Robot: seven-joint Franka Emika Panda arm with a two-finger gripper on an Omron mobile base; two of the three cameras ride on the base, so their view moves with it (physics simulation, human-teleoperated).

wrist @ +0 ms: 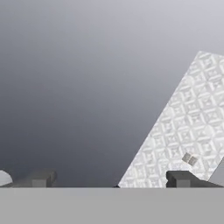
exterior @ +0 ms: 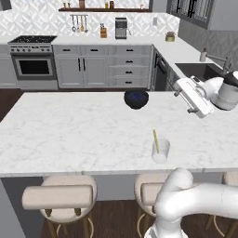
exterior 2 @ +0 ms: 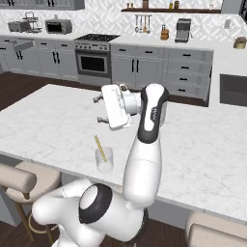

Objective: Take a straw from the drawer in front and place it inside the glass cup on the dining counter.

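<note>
Straw: we see the thin yellow straw (exterior: pixel 156 141) standing tilted inside the small clear glass cup (exterior: pixel 160 151), its top leaning over the rim; it sits below the jaws and apart from them.
Cup: the cup stands upright on the long white grey-veined marble table (exterior: pixel 69 130), near the edge with the round beige padded stools (exterior: pixel 60 197), well below and a little to one side of the jaws.
Jaws: the white two-finger gripper (exterior 2: pixel 99 108) is raised above the table and turned sideways; in the hand view its two dark fingertips (wrist: pixel 40 179) stand wide apart with nothing between them, so we read the jaws as open and empty.
Hand view: it looks up and away at plain grey and a patch of patterned white wall tile (wrist: pixel 183 135), not at the cup.
Step in hand: we judge the placing as done, and what is left is to draw the arm clear.
How to do it well: we keep the jaws open and lift up and away from the cup, never sweeping down or across toward the straw's leaning top, since a light brush could tip the cup or flick the straw out.
Nearby: the dark blue round bowl (exterior: pixel 136 99) sits farther along the table, beyond the cup from the stools and well apart from the jaws, so it needs no care.
</note>
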